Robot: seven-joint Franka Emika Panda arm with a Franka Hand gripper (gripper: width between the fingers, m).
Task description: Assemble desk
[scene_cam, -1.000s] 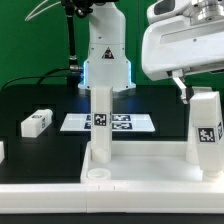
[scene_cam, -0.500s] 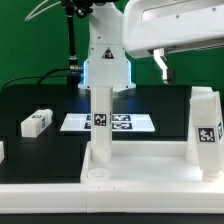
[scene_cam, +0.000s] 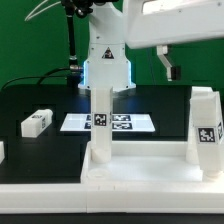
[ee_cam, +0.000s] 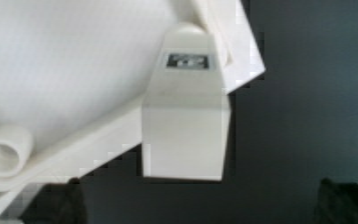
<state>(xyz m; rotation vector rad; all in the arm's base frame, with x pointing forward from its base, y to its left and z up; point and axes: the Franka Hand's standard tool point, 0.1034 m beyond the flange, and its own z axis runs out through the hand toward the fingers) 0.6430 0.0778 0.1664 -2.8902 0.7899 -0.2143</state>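
Desk tabletop (scene_cam: pixel 140 185), three legs (scene_cam: pixel 100 120) upright on it; jaws wide open, seemingly empty, clear above all.

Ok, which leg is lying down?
The leg on the exterior view's left, flat on the table; the centre leg and two right legs stand upright in the tabletop.

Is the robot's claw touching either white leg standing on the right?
Apart. The exterior view shows the gripper hanging higher than the legs at that view's right, with green backdrop between them.
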